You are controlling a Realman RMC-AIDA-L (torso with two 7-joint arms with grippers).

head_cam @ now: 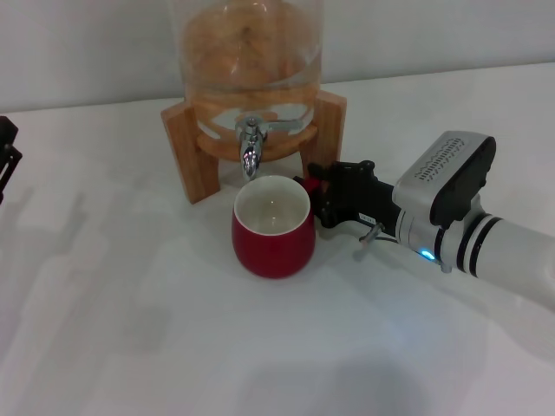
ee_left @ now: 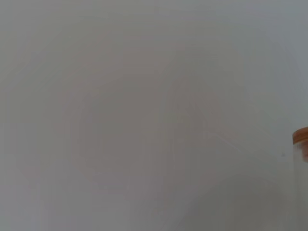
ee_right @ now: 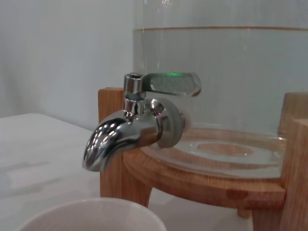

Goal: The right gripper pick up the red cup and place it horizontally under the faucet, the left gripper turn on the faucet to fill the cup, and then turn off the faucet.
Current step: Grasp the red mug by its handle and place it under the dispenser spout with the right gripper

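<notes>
The right gripper point(head_cam: 319, 198) clasps the red cup point(head_cam: 272, 227) by its handle side. Glossy ceramic (likely slippery, breakable) sits upright under the faucet point(head_cam: 251, 149).

A smooth white tabletop point(head_cam: 130, 329) fills the foreground, carrying soft grey shadows under even light; behind it stands a plain pale grey wall point(head_cam: 87, 43), meeting the table's far edge.

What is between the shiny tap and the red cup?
Nothing. In the right wrist view, only empty air separates the faucet spout from the red cup rim below it. The head view also shows no water running.
</notes>
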